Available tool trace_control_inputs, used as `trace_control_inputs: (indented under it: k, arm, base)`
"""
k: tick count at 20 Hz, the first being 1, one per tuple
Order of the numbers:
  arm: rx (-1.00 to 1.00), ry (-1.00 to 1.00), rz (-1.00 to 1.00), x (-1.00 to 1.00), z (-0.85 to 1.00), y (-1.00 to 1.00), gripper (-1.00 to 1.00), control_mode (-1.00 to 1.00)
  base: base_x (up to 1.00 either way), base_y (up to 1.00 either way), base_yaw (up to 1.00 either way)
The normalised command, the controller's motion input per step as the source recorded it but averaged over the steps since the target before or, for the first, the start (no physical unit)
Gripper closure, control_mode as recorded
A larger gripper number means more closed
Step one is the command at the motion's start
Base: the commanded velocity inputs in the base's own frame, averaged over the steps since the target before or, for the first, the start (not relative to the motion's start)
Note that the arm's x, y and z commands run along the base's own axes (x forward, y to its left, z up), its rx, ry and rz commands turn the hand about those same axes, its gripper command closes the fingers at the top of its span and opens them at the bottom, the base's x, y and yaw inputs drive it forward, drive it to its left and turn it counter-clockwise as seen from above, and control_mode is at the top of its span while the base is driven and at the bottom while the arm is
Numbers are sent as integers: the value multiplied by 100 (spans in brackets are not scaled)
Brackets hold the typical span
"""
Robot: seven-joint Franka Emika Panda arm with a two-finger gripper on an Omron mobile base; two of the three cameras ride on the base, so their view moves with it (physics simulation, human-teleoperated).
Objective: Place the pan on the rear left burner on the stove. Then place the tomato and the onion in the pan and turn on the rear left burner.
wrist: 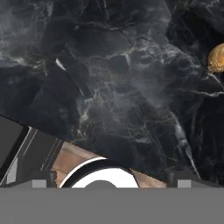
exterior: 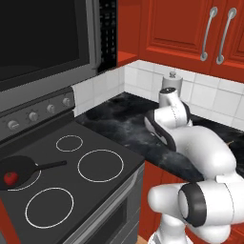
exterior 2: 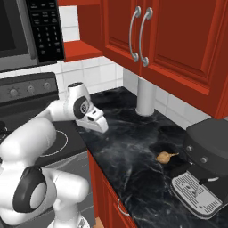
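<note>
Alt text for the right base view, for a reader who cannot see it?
A white robot arm reaches over a black marble counter where a tan onion lies beside a grey coffee machine. Red cabinets hang above; the stove sits at left.

1 pan [exterior: 16,170], 1 tomato [exterior: 10,178], 1 onion [exterior 2: 164,156]

Tomato [exterior: 10,178] sits in pan [exterior: 16,170] on stove [exterior: 95,143]; onion [exterior 2: 164,156] well apart.

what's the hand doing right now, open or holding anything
Hand: open, holding nothing; it hangs over the black marble counter, with the onion off to one side, untouched.
</note>
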Motion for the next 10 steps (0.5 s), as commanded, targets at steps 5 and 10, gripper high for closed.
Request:
trace_control_inputs:
  k: [5, 10]
  arm:
    - [-5, 0, -19, 0, 0, -68, -100, -100]
    - [-2, 0, -18, -19, -3, -66, -100, -100]
  base:
    - [0, 0, 0]
    - [0, 0, 0]
